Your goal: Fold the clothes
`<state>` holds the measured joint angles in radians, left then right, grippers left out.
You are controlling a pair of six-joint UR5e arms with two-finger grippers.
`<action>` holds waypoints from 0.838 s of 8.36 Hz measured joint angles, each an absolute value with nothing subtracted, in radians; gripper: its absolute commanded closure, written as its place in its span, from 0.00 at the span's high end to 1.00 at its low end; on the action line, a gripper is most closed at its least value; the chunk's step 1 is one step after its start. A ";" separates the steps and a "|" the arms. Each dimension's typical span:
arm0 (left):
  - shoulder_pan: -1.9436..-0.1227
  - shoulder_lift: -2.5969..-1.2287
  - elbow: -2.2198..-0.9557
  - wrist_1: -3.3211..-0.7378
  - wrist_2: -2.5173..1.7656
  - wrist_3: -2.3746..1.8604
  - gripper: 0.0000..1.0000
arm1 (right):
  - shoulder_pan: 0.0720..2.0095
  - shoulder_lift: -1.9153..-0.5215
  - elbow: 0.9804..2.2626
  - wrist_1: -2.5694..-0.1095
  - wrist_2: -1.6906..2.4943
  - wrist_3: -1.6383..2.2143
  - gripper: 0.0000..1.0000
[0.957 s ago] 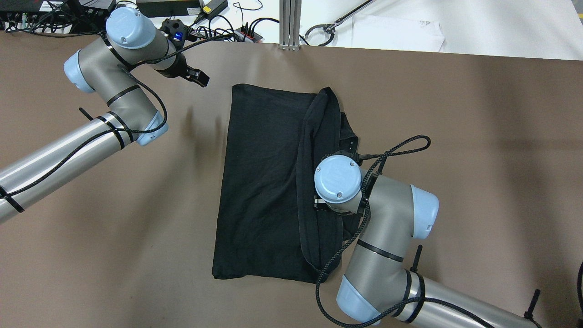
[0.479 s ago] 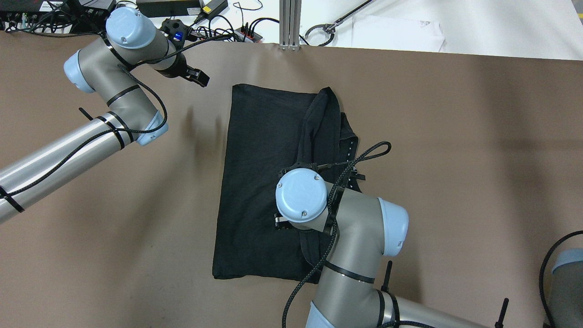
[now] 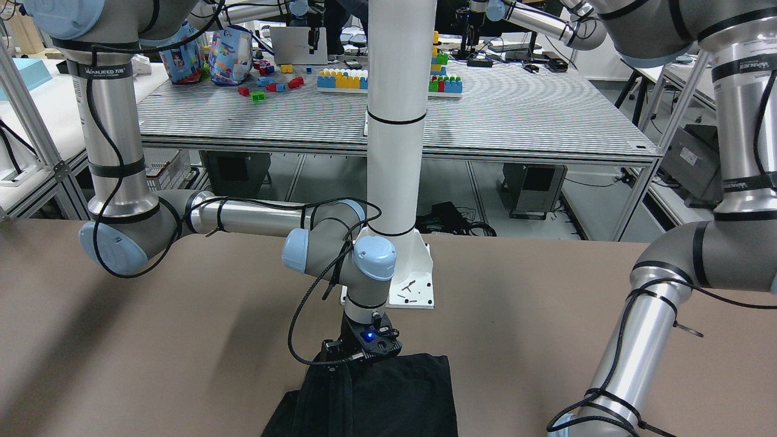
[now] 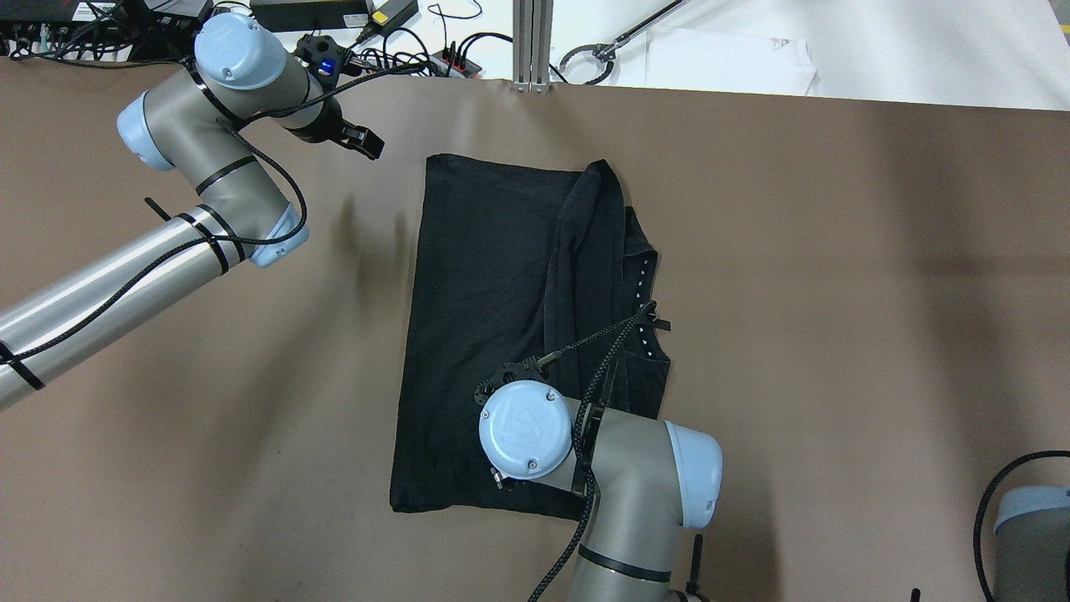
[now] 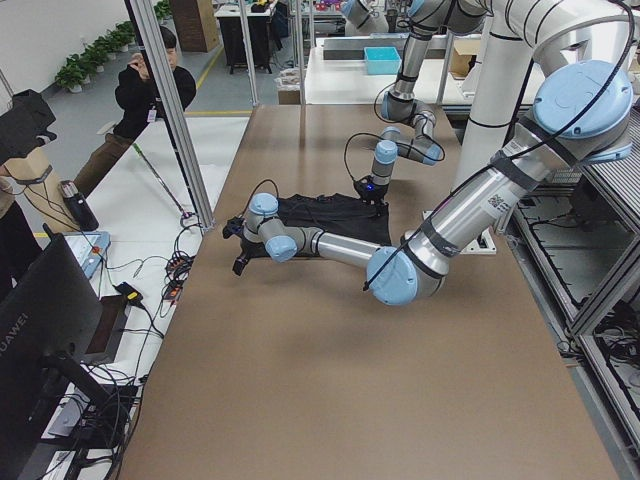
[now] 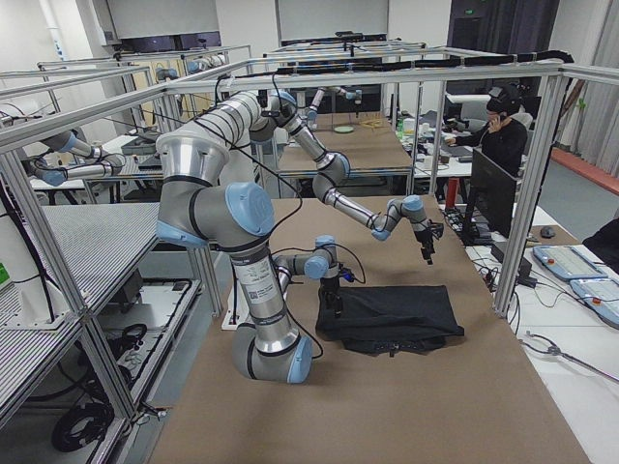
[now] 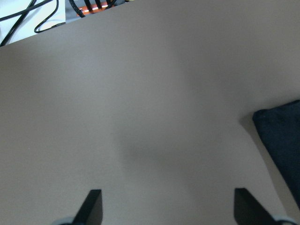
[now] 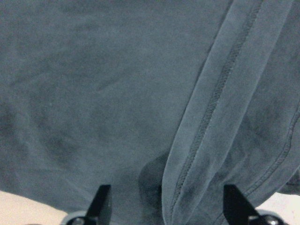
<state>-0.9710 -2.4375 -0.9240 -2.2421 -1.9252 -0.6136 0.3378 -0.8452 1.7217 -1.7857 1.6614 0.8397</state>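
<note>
The right gripper (image 8: 167, 202) stands wide, nothing between its tips, and points straight down at the clothes (image 4: 476, 318). From its own camera it hangs low over the cloth, though I cannot tell whether the tips touch it. A hemmed band (image 8: 213, 108) runs up between the tips. It is paler than the fabric around it and has a line of stitching down its middle.

The step in hand looks to me like taking hold of that turned-over layer to finish or tidy the fold. To do it well, the tips should close across the hem itself, where the doubled, stitched cloth gives the firmest bite. They should pinch only the top layer, not the sheet under it. The layer should then travel low and level so its edge lands square on the far side without dragging the rest along.

The clothes are one black, matte, soft piece, lying flat and roughly rectangular in the middle of the brown table (image 4: 836, 293). The right-hand strip is folded inward and slightly rumpled.

The left gripper (image 7: 168, 206) is also spread wide and empty. It hangs over bare table just beyond the garment's far left corner.
</note>
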 measured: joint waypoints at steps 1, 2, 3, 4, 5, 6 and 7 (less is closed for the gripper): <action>-0.971 -2.437 -0.924 -2.242 -1.925 -0.614 1.00 | 0.333 -0.857 1.722 -1.785 1.657 0.802 0.53; -0.971 -2.437 -0.924 -2.242 -1.926 -0.614 1.00 | 0.331 -0.868 1.723 -1.784 1.654 0.773 0.51; -0.971 -2.437 -0.924 -2.243 -1.926 -0.614 1.00 | 0.331 -0.877 1.723 -1.784 1.653 0.744 0.51; -0.971 -2.437 -0.924 -2.243 -1.926 -0.614 1.00 | 0.330 -0.883 1.723 -1.784 1.652 0.724 0.51; -0.971 -2.437 -0.923 -2.243 -1.926 -0.614 1.00 | 0.330 -0.885 1.724 -1.785 1.652 0.714 0.50; -0.971 -2.437 -0.923 -2.243 -1.926 -0.614 1.00 | 0.330 -0.885 1.724 -1.785 1.652 0.711 0.43; -0.971 -2.437 -0.923 -2.242 -1.925 -0.614 1.00 | 0.330 -0.885 1.724 -1.784 1.652 0.710 0.36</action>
